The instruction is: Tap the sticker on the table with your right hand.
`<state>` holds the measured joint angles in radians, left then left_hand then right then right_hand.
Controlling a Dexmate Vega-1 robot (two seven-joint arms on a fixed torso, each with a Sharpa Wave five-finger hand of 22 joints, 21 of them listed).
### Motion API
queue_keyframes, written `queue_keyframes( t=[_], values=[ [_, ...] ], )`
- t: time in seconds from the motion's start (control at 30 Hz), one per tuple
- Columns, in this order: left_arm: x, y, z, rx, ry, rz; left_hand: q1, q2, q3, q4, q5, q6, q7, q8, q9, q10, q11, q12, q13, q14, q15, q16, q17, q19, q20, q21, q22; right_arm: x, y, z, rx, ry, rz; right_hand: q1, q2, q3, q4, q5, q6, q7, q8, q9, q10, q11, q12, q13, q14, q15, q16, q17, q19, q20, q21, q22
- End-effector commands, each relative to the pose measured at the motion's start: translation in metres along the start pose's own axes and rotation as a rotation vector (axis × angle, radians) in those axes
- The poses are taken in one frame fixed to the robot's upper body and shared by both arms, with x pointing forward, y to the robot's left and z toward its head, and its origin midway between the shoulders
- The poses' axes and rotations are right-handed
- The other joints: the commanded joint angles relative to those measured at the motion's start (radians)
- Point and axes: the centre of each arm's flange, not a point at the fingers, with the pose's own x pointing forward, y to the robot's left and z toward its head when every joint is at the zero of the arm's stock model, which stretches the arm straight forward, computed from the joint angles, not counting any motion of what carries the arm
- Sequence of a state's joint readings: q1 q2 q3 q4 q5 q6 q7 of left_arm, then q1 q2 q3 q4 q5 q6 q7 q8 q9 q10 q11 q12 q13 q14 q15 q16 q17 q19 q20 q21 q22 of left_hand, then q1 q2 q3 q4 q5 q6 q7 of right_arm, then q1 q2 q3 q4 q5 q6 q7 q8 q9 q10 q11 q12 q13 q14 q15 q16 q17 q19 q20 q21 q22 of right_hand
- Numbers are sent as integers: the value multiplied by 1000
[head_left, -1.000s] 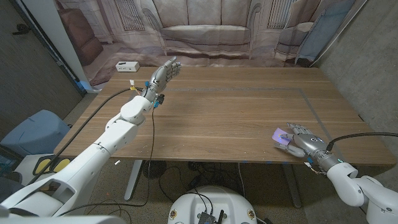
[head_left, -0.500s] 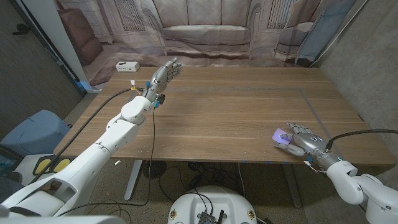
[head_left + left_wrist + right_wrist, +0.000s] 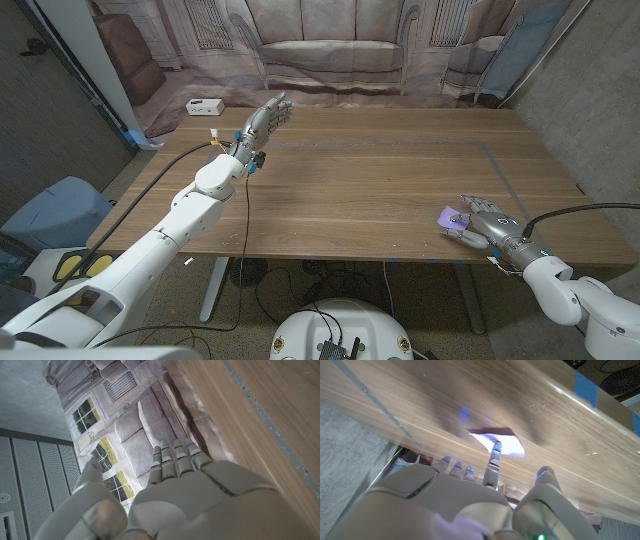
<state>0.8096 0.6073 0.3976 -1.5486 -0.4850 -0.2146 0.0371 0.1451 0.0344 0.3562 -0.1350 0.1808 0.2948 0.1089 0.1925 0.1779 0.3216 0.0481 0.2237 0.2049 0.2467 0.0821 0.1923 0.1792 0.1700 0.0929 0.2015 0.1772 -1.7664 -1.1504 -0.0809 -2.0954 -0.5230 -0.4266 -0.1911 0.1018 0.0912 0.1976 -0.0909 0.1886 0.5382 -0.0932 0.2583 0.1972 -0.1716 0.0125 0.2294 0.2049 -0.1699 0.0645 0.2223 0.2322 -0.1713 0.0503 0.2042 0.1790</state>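
A small pale purple sticker (image 3: 453, 216) lies on the wooden table (image 3: 370, 190) near its front right edge. My right hand (image 3: 482, 222) hovers palm down right beside it, fingers spread, with its fingertips over the sticker's near side. In the right wrist view one extended finger (image 3: 493, 462) points at the sticker (image 3: 509, 446) and reaches its edge. Whether it touches I cannot tell. My left hand (image 3: 262, 120) is raised at the table's far left with straight fingers (image 3: 175, 460), holding nothing.
A small white box lies at the far left corner. A black cable (image 3: 245, 215) hangs from my left arm over the front edge. A printed backdrop of a sofa (image 3: 330, 50) stands behind the table. Blue tape (image 3: 585, 387) marks the front edge.
My right hand has stayed nearly in place; the sticker looks about the same. The left arm has stayed still.
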Motion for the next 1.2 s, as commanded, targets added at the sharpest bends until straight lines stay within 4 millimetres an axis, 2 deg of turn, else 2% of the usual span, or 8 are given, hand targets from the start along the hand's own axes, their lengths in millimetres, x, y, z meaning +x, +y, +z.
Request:
queue_keyframes(
  t=[0.03, 1.2],
  values=[
    [1, -1, -2, -5, 3, -5, 13, -2, 9, 0, -1, 9, 0, -1, 3, 5, 2, 0, 0, 5, 0, -2, 2, 3, 2, -2, 3, 0, 2, 0, -3, 7, 12, 4, -1, 9, -1, -2, 33, 17, 2, 2, -4, -9, 6, 2, -189, 3, 5, 2, -125, 3, 4, 3],
    [-1, -1, -3, -9, -1, -12, 15, -1, 10, 0, -1, 12, 1, -1, 3, 6, 1, -1, 0, 5, 0, -2, 2, 4, 2, -2, 3, -4, -18, 1, -45, -7, -93, 14, 2, 18, -8, -2, 5, -5, -22, 3, 17, -1, 6, 2, -167, 7, 12, -1, -106, 10, 9, 2]
  ],
)
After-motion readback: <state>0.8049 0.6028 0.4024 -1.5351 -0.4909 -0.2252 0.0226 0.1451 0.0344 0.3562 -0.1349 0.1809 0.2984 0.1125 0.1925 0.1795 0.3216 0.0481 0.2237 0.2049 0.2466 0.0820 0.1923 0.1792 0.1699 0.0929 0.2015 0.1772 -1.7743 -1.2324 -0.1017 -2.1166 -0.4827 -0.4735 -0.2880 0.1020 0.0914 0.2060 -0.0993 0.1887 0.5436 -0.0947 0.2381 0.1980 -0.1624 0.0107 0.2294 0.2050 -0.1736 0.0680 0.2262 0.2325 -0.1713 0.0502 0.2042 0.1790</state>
